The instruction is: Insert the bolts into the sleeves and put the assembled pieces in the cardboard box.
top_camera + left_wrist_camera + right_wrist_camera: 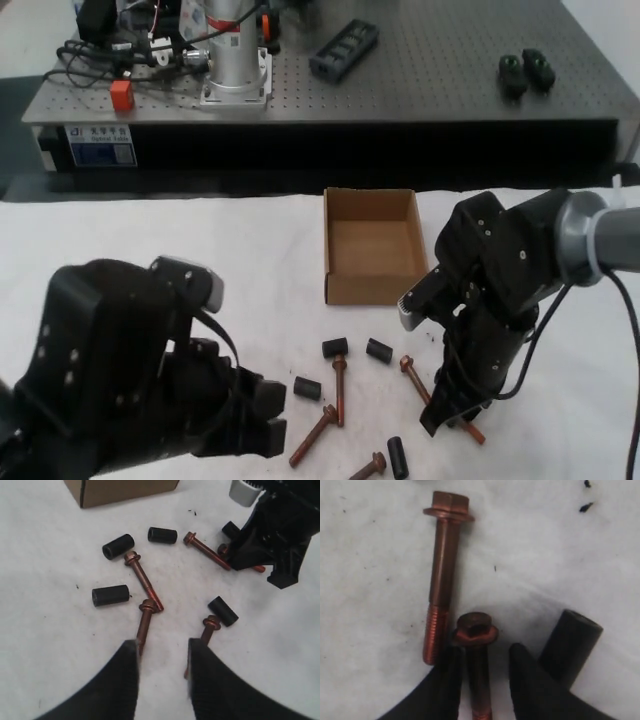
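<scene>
Right wrist view has the right claw (485,655) sitting low over a copper bolt (475,629) that lies on the bench (560,555); its fingers (445,690) are apart and straddle the shank just behind the head, not yet clamped. A second bolt (443,565) lies just beside it, and a black sleeve (572,640) sits just beside the outside of one finger. The step in hand looks to be picking up this bolt, so the fingers should close squarely across the shank without trapping the neighbour or nudging the sleeve; a hold near the head would leave the threaded end free for insertion. The left claw (164,647) hangs apart near more bolts (145,622), holding nothing; the cardboard box (372,290) stands well apart, with nothing assembled in it yet.
</scene>
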